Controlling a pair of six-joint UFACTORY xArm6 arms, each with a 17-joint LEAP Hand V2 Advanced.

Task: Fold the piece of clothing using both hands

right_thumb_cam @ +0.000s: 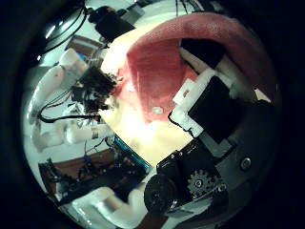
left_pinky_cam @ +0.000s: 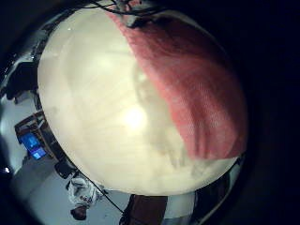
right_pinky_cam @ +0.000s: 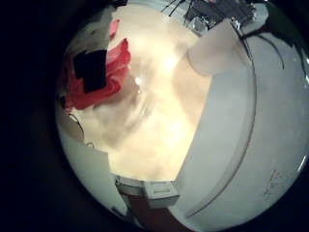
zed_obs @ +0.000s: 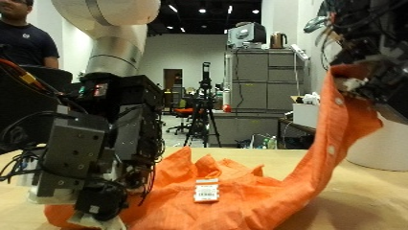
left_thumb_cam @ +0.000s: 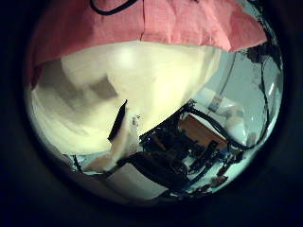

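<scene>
High in the outside view, at the frame's upper edge, the right hand (zed_obs: pixel 370 57) is being held well above the table (zed_obs: pixel 357 206), with its fingers curled round one edge of the orange garment (zed_obs: pixel 255 192). The grip is being shown close up in the right thumb side palm view, where the black and white fingers (right_thumb_cam: pixel 205 95) are being pressed into the fabric (right_thumb_cam: pixel 152 67).

Low in the outside view, in the near foreground, the left hand (zed_obs: pixel 102 163) is being held just over the table with its fingers pointed down at the garment's other end. Whether anything is being gripped there cannot be told, since the fingertips are being hidden by the hand's own body and the bunched fabric.

The garment is being stretched into a rising band from the table up to the right hand, while the rest is being left crumpled on the pale tabletop beside the left hand. A small white label (zed_obs: pixel 205 191) is being shown on the crumpled part. In the left thumb side palm view the fabric (left_thumb_cam: pixel 142 28) is being seen lying across the table (left_thumb_cam: pixel 161 76).
</scene>
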